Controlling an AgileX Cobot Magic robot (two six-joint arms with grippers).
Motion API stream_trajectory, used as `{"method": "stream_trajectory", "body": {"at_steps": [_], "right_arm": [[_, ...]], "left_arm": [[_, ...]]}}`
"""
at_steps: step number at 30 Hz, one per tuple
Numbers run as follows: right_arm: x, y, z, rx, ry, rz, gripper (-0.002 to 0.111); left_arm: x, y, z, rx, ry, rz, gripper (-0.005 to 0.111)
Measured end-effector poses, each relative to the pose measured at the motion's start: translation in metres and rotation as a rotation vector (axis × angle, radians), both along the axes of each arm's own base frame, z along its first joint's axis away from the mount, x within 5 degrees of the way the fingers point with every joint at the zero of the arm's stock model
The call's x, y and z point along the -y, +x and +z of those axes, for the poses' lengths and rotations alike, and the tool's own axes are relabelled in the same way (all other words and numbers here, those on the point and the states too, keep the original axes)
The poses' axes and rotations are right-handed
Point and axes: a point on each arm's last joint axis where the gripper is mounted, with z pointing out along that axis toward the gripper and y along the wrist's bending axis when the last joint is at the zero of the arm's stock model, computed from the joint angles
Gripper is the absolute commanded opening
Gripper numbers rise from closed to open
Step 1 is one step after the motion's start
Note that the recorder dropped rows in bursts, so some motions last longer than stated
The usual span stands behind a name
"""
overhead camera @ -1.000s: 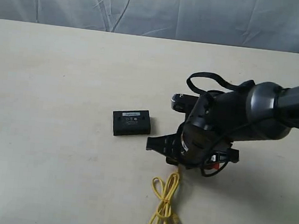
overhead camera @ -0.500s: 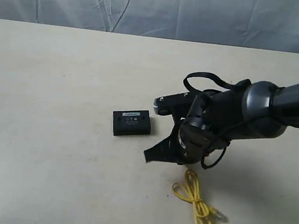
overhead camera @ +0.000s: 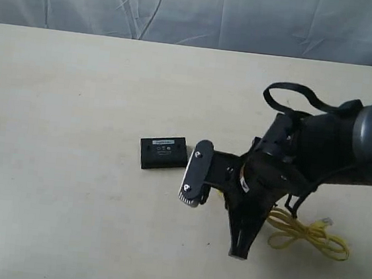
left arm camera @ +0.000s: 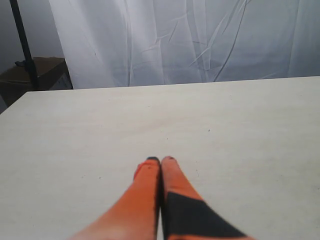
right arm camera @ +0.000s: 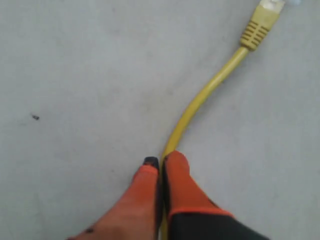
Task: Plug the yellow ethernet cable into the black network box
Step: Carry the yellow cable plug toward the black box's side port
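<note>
The yellow ethernet cable was pinched between the closed jaws of the right gripper, its plug ahead of them. The black network box was seen apart from them. The left gripper was pressed together on nothing.

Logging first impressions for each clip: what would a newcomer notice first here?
The bulky dark right arm fills the exterior view's right side, its gripper shut on the yellow ethernet cable, whose bundled loop lies on the table beside it. The black network box sits apart, left of the arm in that view, with nothing plugged in.
</note>
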Motion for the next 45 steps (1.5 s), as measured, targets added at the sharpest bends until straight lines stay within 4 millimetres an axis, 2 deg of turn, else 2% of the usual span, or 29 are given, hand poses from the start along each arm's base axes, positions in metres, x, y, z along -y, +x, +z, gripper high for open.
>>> {"method": "stream_trajectory", "body": {"at_steps": [2,7,8,11,13,14,17,20,22,23,27,29,37,45], "right_arm": [[0.003,-0.006,-0.008,-0.001,0.009,0.037,-0.001],[0.000,-0.007,-0.009,0.003,0.067,0.019,0.001],[-0.001,-0.007,-0.009,0.001,0.081,0.008,0.005],[-0.001,-0.007,-0.009,-0.003,0.089,-0.003,0.035],[-0.001,-0.007,-0.009,-0.005,0.086,-0.004,0.047],[0.000,-0.007,-0.009,-0.008,0.081,-0.005,0.049],[0.000,-0.008,-0.009,-0.016,0.078,-0.023,0.050],[-0.001,-0.005,0.000,-0.019,0.098,-0.113,0.050],[-0.007,0.002,0.016,-0.015,0.121,-0.212,0.050],[-0.010,0.008,0.031,-0.014,0.129,-0.286,0.050],[-0.019,0.015,0.047,-0.031,0.196,-0.427,0.050],[-0.023,0.015,0.043,-0.072,0.227,-0.490,0.050],[-0.032,0.019,0.001,-0.159,0.216,-0.629,0.050],[-0.036,0.023,-0.017,-0.169,0.224,-0.660,0.045]], "left_arm": [[0.000,0.000,0.000,0.000,0.000,0.000,0.000],[0.000,0.000,0.000,0.000,0.000,0.000,0.000],[0.000,0.000,0.000,0.000,0.000,0.000,0.000],[0.000,0.000,0.000,0.000,0.000,0.000,0.000],[0.000,0.000,0.000,0.000,0.000,0.000,0.000],[0.000,0.000,0.000,0.000,0.000,0.000,0.000],[0.000,0.000,0.000,0.000,0.000,0.000,0.000],[0.000,0.000,0.000,0.000,0.000,0.000,0.000],[0.000,0.000,0.000,0.000,0.000,0.000,0.000],[0.000,0.000,0.000,0.000,0.000,0.000,0.000],[0.000,0.000,0.000,0.000,0.000,0.000,0.000],[0.000,0.000,0.000,0.000,0.000,0.000,0.000],[0.000,0.000,0.000,0.000,0.000,0.000,0.000],[0.000,0.000,0.000,0.000,0.000,0.000,0.000]]}}
